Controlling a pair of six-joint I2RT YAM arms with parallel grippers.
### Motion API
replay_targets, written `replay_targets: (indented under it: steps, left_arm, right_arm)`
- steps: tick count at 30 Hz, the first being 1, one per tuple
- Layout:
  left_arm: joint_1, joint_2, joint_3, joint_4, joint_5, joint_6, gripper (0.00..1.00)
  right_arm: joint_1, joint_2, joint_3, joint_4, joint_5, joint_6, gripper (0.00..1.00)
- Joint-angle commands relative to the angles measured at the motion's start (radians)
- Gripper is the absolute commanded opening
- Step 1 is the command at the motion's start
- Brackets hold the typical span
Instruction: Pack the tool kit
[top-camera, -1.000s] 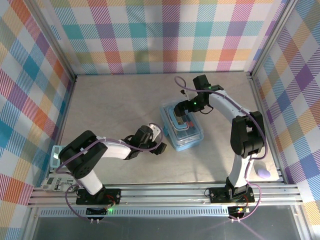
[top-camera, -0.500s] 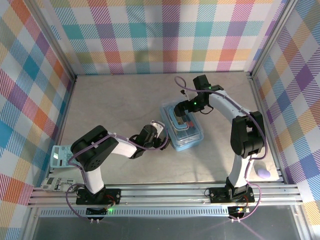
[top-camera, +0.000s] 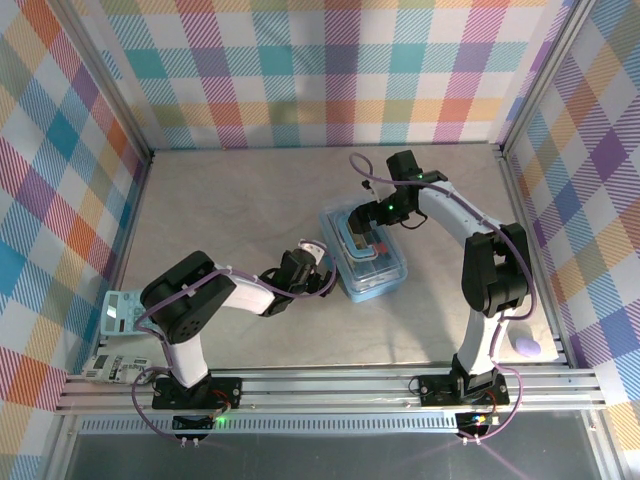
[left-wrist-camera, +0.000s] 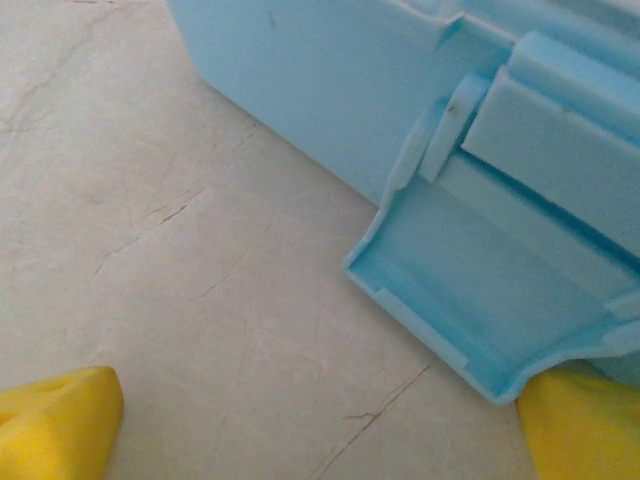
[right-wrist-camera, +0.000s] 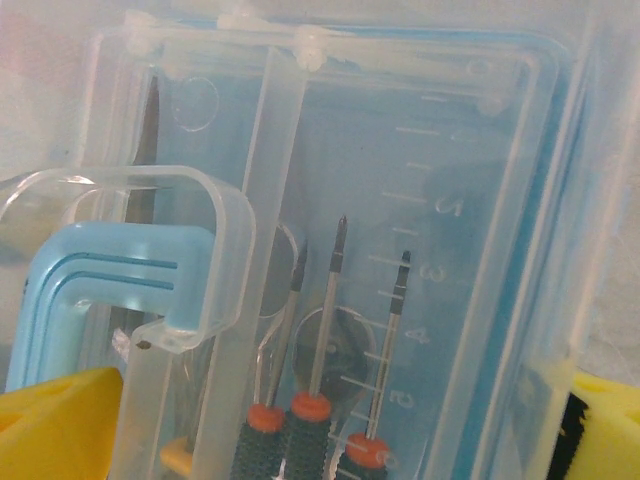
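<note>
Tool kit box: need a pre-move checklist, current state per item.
1. clear lid down over the screwdrivers: ok.
2. latch flap snapped onto the tool kit box: not ok, it sticks out from the wall.
3. left gripper open, flap just ahead of its pads: ok.
4. right gripper open over the lid, holding nothing: ok.
5. lid fully seated all round: cannot tell.

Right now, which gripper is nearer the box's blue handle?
Right. The right gripper hangs over the lid at the handle; the left gripper sits low beside the latch.
</note>
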Motion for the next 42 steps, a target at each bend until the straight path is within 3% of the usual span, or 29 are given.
replay_targets:
  steps: [1,22,42]
  left_arm:
    - [0.032,-0.044,0.001,-0.068,-0.137,-0.018,1.0]
    - [0.033,-0.225,0.03,-0.202,-0.163,0.036,1.0]
    - [0.038,-0.274,0.042,-0.216,-0.182,0.064,1.0]
  right_arm:
    - [0.013,-0.01,-0.044,-0.092,-0.053,0.004,0.99]
    - [0.014,-0.024,-0.086,-0.065,-0.074,0.014,0.99]
    - [0.013,-0.039,-0.115,-0.049,-0.096,0.026,0.99]
